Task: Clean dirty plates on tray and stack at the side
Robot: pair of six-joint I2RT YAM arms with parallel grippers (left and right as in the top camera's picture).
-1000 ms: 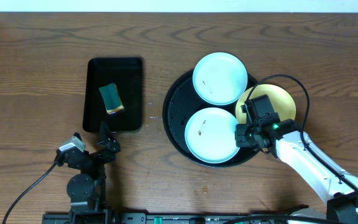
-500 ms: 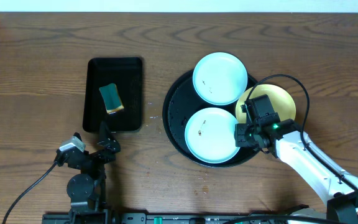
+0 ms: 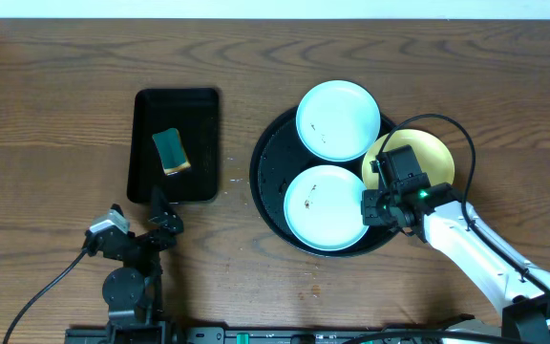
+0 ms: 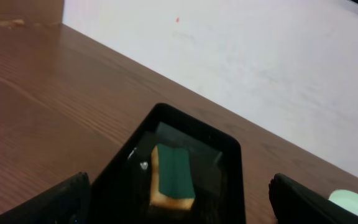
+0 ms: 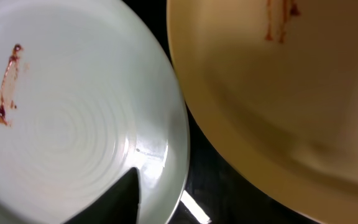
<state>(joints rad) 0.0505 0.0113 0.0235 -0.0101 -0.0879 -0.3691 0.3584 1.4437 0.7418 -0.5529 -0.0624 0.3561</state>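
Here, right hand (image 3: pixel 369 206) at right rim of near mint plate (image 3: pixel 318 205)

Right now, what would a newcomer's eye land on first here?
The two mint-blue plates on the round black tray, right of centre, with brown marks. Next, the yellow plate at the tray's right edge, partly under the right gripper, and the green sponge in the rectangular tray to the left.

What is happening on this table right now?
The right gripper is at the rim of the near mint plate on the round black tray, beside the yellow plate; both show reddish smears. Whether it grips the rim is unclear. The left gripper hangs open near the sponge in the rectangular tray.
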